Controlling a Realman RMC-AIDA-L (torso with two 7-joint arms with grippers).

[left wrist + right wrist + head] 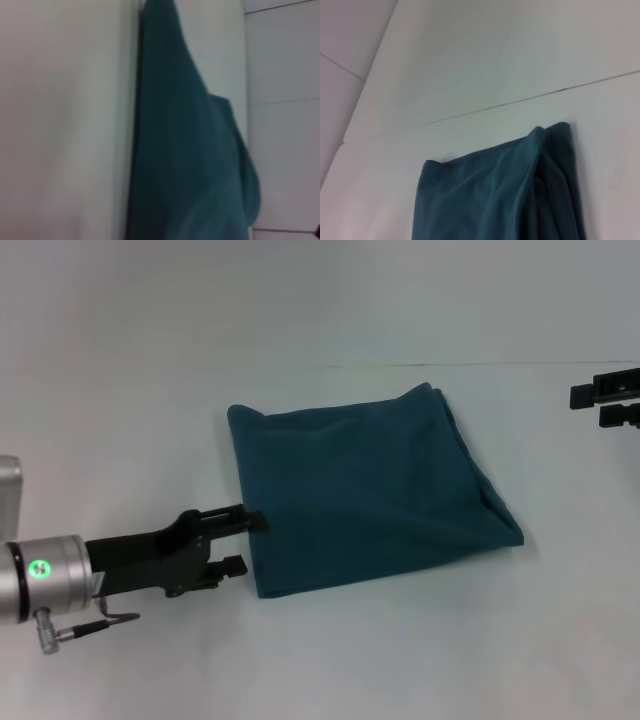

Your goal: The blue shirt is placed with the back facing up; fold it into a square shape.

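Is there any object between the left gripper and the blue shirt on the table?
No. The left gripper is open right at the near-left edge of the folded blue shirt, with only bare table around. The right gripper hangs far off.

1 folded blue shirt (370, 490) on 1 white table (150, 380); 2 black grippers: left gripper (245, 540), right gripper (585, 405).

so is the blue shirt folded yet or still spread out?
Folded: the blue shirt lies as a compact, roughly square bundle, no sleeves showing, layered edges at its right. Left pincer sits open at its left edge.
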